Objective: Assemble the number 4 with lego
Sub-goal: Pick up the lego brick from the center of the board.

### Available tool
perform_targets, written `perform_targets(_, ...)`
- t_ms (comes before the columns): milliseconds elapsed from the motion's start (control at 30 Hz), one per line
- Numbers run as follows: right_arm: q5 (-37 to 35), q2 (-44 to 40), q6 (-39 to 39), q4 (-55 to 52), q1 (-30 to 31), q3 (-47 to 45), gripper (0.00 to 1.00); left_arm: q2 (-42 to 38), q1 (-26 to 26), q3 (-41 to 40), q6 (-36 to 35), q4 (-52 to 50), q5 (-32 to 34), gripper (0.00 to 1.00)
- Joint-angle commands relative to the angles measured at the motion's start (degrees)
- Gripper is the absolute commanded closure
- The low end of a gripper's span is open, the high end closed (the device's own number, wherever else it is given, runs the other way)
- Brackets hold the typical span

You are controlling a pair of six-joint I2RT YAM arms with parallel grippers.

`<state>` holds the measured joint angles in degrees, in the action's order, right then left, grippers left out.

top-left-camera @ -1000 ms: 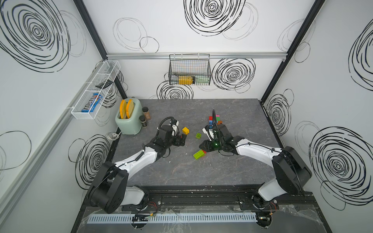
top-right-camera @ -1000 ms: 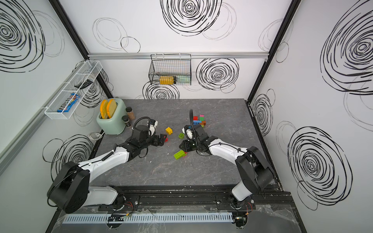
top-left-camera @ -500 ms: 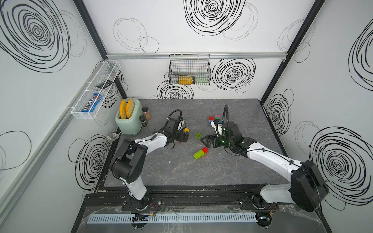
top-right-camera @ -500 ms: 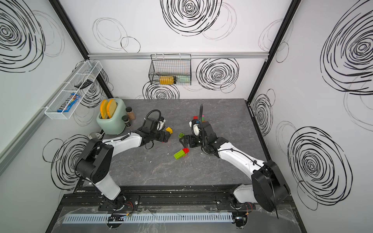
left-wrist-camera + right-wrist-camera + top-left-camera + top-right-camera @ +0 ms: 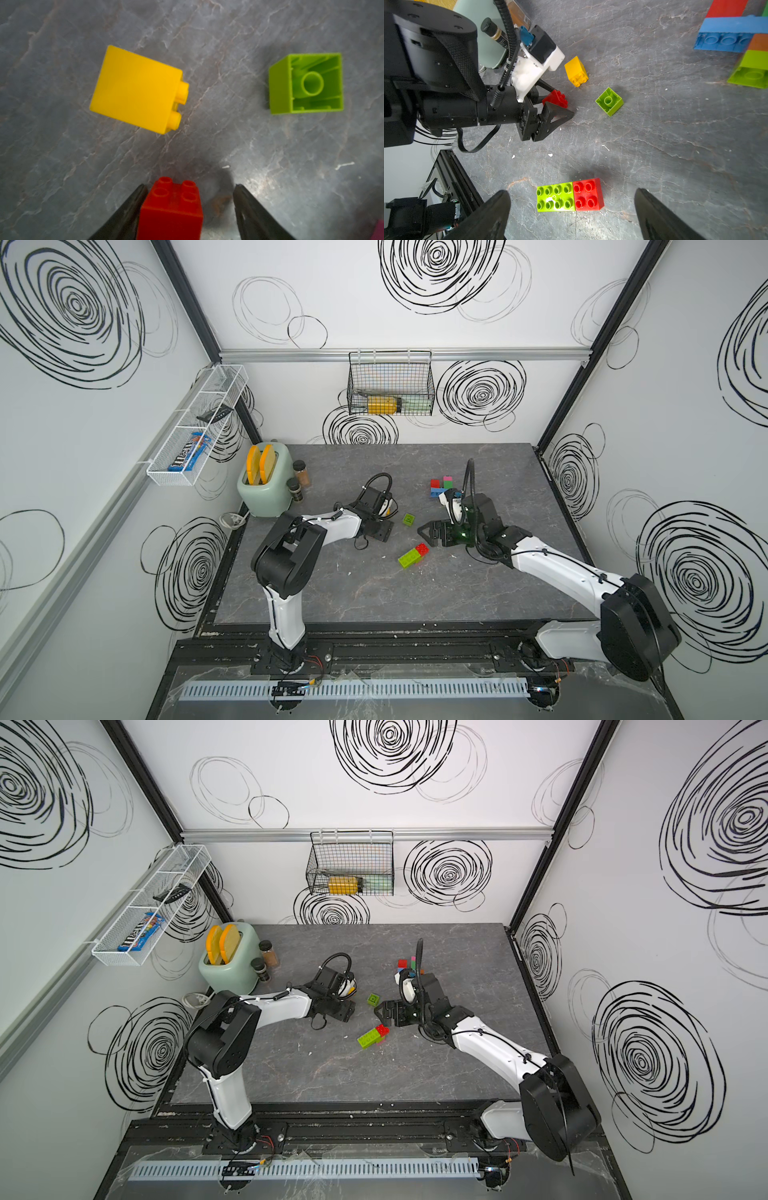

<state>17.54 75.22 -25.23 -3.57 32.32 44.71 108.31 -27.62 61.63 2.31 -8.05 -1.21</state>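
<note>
On the table (image 5: 365, 597), a red brick (image 5: 170, 209) is bracketed by the left gripper (image 5: 189, 186). The jaws are part-spread, with one finger (image 5: 126, 216) laid against the brick and the other kept clear, so nothing is pinched yet. The studs are turned away from the gripper, probably so that the smooth side walls are offered to the fingers.

Just beyond, a yellow brick (image 5: 137, 89) is lying on its side. Further right a lime cube (image 5: 409, 519) is turned hollow side up. Both would need righting before use.

Nearer the front, a lime brick and a second red one are joined into a flat pair (image 5: 413, 556), judged to be the start of the 4. The right gripper (image 5: 424, 536) is held above it, jaws spread wide and empty, likely to leave room for the next brick. The spare bricks (image 5: 441, 487) are heaped behind.

Against a second earlier, the right gripper has been opened and lifted off the pair, which has been left in place. The left arm has been swung forward at the elbow and its gripper brought onto the red brick.
</note>
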Motion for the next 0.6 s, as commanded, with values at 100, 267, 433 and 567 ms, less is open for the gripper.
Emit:
perform_targets(100,0.72,-0.18,0.62,1.13,-0.44,-0.08,0.03,-1.52,-0.33,-2.54,0.83,-2.44,1.90,0.44)
perform_targets(267,0.59,0.45,0.29,0.91,-0.42,0.42,0.03,-1.79,-0.16,-3.71,0.95,-1.96,1.16,0.54)
perform_targets(433,0.72,0.28,-0.08,1.27,-0.65,0.23,0.02,-2.59,0.09,-4.01,0.94,-0.82,0.95,0.79)
perform_targets(567,3.48,0.88,-0.14,2.05,-1.44,0.31,0.03,-6.54,-0.14,-7.00,0.98,4.91,-0.73,0.91)
